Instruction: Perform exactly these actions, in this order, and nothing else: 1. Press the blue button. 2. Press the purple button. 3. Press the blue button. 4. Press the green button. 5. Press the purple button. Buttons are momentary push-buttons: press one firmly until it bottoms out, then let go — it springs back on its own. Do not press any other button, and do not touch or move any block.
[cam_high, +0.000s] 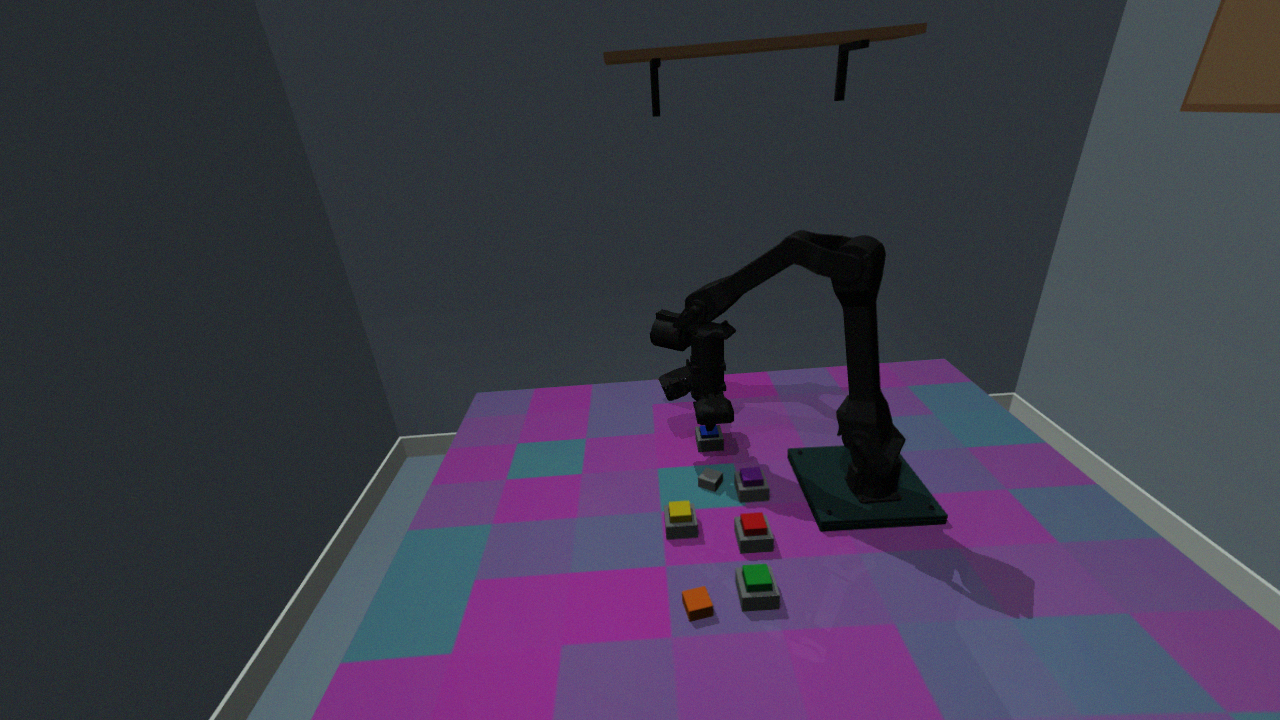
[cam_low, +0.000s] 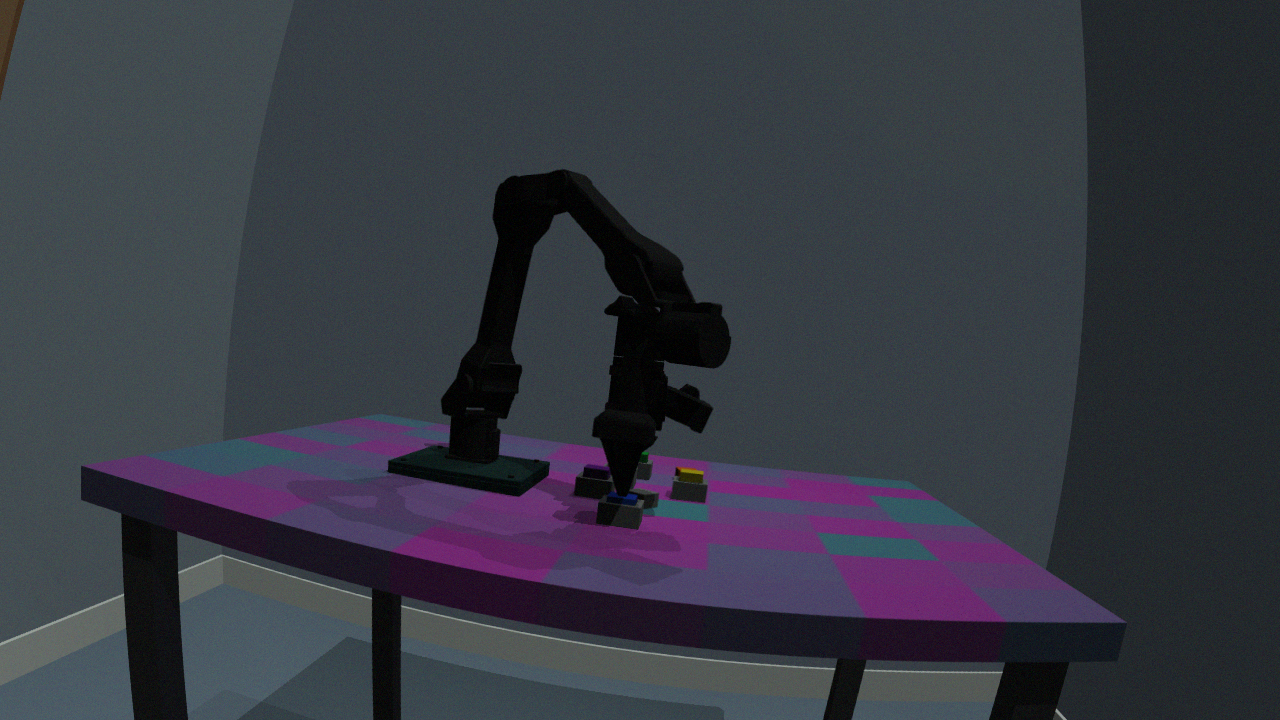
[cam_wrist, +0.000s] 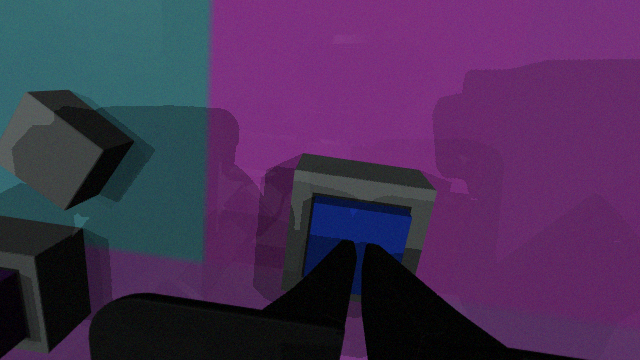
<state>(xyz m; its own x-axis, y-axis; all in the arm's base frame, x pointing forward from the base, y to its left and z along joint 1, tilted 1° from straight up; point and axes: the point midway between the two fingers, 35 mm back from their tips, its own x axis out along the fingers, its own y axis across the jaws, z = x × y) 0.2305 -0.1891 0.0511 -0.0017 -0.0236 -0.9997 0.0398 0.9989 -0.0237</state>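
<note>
Gripper (cam_wrist: 357, 245), fingers pinched together and holding nothing, points straight down onto the blue button (cam_wrist: 357, 227), directly beneath its tips; the grey block (cam_wrist: 60, 147) stands nearby.

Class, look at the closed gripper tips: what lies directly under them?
Under the shut gripper sits the blue button in its grey housing. The fingertips cover the button's near edge, so contact itself stays hidden.
</note>
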